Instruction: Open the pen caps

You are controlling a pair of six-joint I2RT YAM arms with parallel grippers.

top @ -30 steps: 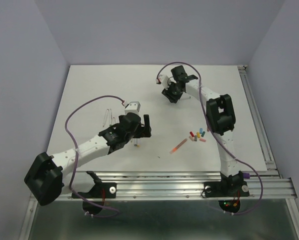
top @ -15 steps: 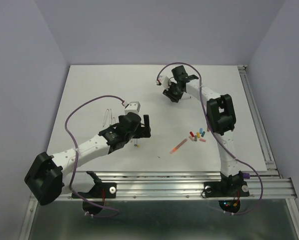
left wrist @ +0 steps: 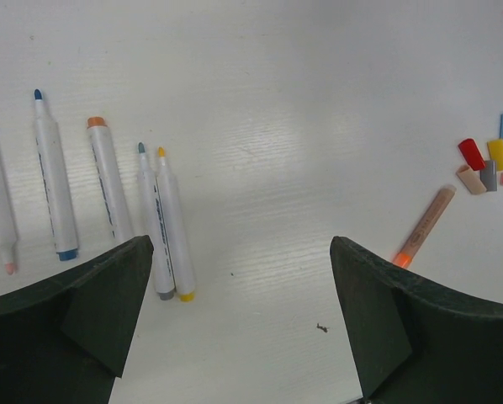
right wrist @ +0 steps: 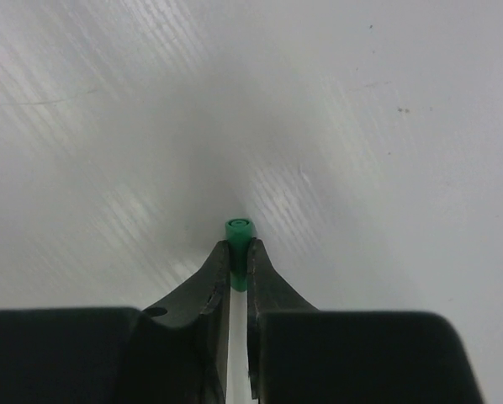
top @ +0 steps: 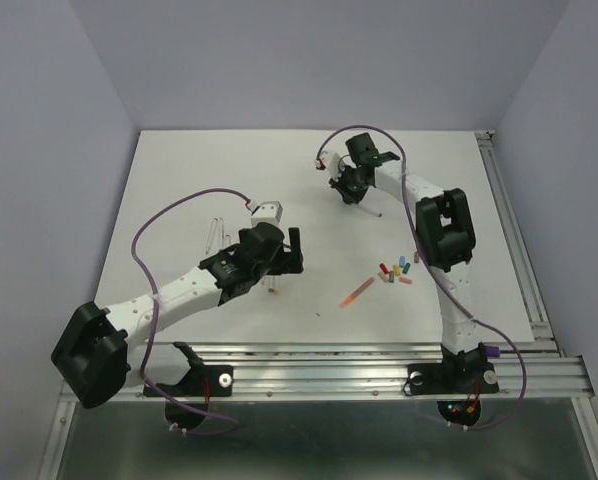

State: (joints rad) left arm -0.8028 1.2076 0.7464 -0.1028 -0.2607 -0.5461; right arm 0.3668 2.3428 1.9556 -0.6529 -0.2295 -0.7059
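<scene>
My right gripper (right wrist: 238, 252) is shut on the green end (right wrist: 238, 231) of a white pen, close above the table; I cannot tell whether that green piece is a cap. In the top view it (top: 350, 190) is at the far middle, and the pen's barrel (top: 376, 210) sticks out toward the right. My left gripper (left wrist: 239, 278) is open and empty over bare table, and shows at centre-left in the top view (top: 292, 250). Loose pen caps (left wrist: 487, 160) lie in a small pile to its right, also seen from the top (top: 396, 272).
Several uncapped white pens (left wrist: 108, 194) lie side by side to the left of my left gripper. An orange pen (left wrist: 424, 225) lies alone beside the cap pile and also shows in the top view (top: 357, 292). A metal rail (top: 514, 240) runs along the table's right edge.
My right gripper has shifted a little to the right with the pen, and the barrel now shows beside it. My left arm has barely moved.
</scene>
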